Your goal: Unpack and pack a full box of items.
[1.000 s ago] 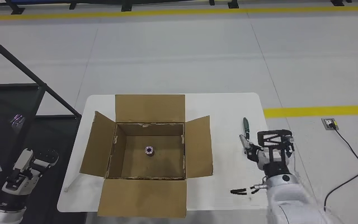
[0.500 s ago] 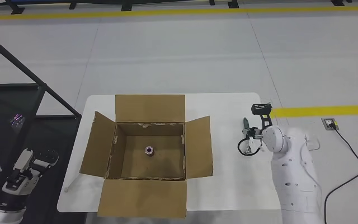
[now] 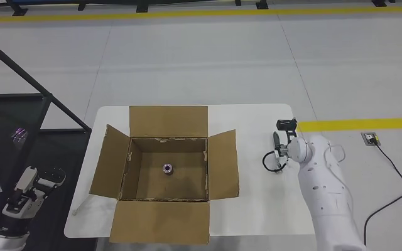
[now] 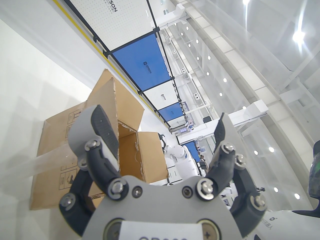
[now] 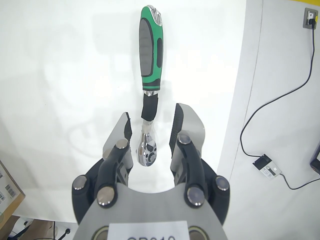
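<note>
The right gripper [image 5: 152, 112], having swung forward, is now hovering spread around the head of the wrench [image 5: 150, 51] lying on the table [image 5: 62, 51] near the open box [image 3: 168, 119], probably lining up to grab it for packing.

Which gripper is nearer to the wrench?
Right. The right gripper, open, straddles the head end of the wrench; the left gripper hangs off the table, beyond the box.

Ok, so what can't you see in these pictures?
The small round thing in the box: top view, too small to tell what it is.
Box's inside: left wrist view, its flaps and one of the fingers of the left gripper hide it.
Box corner: right wrist view, cut off by the edge.
</note>
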Robot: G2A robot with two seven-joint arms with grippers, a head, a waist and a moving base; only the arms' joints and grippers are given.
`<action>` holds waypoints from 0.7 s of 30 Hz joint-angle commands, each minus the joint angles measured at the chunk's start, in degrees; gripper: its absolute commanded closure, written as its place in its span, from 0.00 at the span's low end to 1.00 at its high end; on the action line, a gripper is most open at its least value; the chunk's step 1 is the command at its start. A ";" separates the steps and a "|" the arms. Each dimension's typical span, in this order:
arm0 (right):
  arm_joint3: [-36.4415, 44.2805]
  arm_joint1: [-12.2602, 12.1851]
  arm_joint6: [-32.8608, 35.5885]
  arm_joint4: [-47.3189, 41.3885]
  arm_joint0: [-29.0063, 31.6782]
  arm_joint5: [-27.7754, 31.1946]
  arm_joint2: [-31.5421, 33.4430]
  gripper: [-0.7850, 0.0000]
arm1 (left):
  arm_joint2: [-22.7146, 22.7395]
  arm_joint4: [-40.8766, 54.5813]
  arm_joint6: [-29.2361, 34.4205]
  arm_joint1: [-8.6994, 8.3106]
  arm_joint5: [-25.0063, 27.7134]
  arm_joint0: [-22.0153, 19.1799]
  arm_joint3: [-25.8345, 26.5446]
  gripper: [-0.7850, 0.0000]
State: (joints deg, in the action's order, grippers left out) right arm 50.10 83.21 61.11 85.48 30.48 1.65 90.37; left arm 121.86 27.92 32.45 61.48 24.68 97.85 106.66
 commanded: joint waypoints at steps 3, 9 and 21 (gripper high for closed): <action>-6.27 -0.16 -2.22 -0.79 -2.71 0.58 -0.29 0.53 | 0.00 0.00 0.00 0.00 0.00 0.00 0.00 0.00; -13.51 -0.21 -4.60 -0.70 -6.25 -0.29 -1.59 0.59 | 0.00 0.00 0.00 0.00 0.00 0.00 0.00 0.00; -20.78 -0.61 -9.66 -2.60 -10.07 -0.18 -2.49 1.00 | 0.00 0.00 0.00 0.00 0.00 0.00 0.00 0.00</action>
State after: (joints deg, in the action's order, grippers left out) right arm 29.01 82.63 52.07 83.13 20.43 1.27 87.90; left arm 121.86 27.92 32.45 61.48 24.68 97.85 106.66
